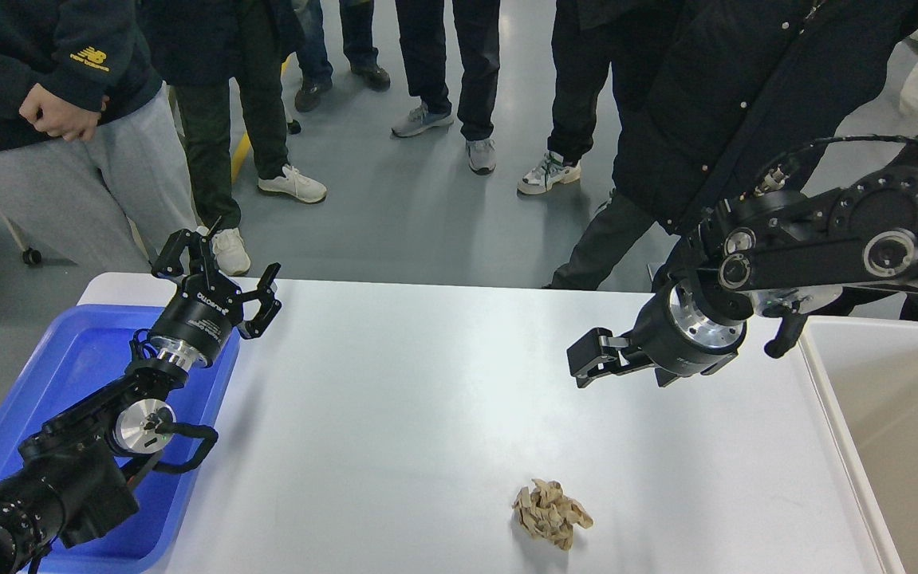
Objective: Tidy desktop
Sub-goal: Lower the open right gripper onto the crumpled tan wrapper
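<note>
On the counter (395, 383): crumpled tan paper wad (552, 514), near front edge, right of centre
Nearest: my right hand (586, 363), wad sits below and slightly left of it
Right hand: fingers open, empty
Left hand (215, 279): open, over blue tray (76, 351)
Beige bin (897, 414): far right

Setting: robot lab or demo hall, indoors. Evidence: smooth grey sealed floor (395, 215) with a yellow marking line (242, 151), as in a workshop or test bay. A group of onlookers (68, 119) in dark jackets and sneakers stands close around the far edge of a plain white counter (395, 399). Two black robot arms reach over it, with cabling exposed on the right one. A blue tray (68, 359) sits at the left end, a beige bin (889, 414) at the right. A caster wheel (31, 257) shows at far left.
</note>
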